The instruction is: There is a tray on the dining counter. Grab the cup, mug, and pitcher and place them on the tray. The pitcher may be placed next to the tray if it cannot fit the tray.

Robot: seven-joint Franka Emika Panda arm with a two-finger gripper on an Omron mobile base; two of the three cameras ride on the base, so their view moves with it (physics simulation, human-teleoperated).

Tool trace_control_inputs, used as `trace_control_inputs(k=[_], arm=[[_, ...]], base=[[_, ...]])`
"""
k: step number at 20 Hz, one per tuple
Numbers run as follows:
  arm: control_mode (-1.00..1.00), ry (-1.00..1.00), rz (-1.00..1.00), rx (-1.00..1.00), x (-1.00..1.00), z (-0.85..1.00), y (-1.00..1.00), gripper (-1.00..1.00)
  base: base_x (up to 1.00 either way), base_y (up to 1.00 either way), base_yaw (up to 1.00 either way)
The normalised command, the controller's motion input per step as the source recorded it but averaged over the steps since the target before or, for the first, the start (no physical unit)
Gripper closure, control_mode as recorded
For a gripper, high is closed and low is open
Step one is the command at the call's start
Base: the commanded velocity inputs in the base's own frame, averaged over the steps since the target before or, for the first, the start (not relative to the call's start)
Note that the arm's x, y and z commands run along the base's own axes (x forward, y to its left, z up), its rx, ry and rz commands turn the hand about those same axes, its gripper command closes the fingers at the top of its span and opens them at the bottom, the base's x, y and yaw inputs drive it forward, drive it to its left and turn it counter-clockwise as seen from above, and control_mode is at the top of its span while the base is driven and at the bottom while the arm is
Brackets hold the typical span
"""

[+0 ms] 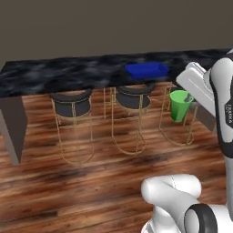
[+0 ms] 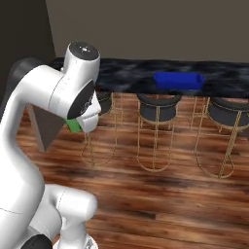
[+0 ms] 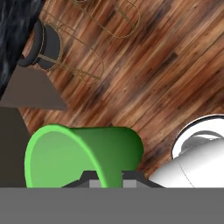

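Note:
The green cup hangs in the air over the wooden floor, in front of the dining counter. My gripper is shut on its rim. In the hand view the cup lies tilted, with my gripper pinching its wall at the bottom of the view. In the right base view a sliver of the green cup peeks out below the arm. The blue tray sits on the black marble counter, beyond and left of the cup, and the tray looks empty. The mug and pitcher are out of view.
Dark round stools on thin gold wire legs stand along the counter's near side. The held cup hangs beside the rightmost stool's frame. A grey end panel carries the counter's left end. Open wooden floor lies in front.

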Motion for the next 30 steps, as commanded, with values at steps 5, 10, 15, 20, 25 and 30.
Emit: trace_control_inputs(k=[5,10,15,20,25,30], arm=[[1.0,0.0,0.0,0.0,0.0,0.0,0.0,1.0],[1.0,0.0,0.0,0.0,0.0,0.0,0.0,1.0],[1.0,0.0,0.0,0.0,0.0,0.0,0.0,1.0],[1.0,0.0,0.0,0.0,0.0,0.0,0.0,1.0],[1.0,0.0,0.0,0.0,0.0,0.0,0.0,1.0],[1.0,0.0,0.0,0.0,0.0,0.0,0.0,1.0]], base=[[0.76,-0.86,0.13],[0.7,-0.74,0.13],[0.64,-0.52,0.09],[0.83,-0.52,0.11],[0.63,-0.25,0.09],[0.71,-0.02,0.08]])
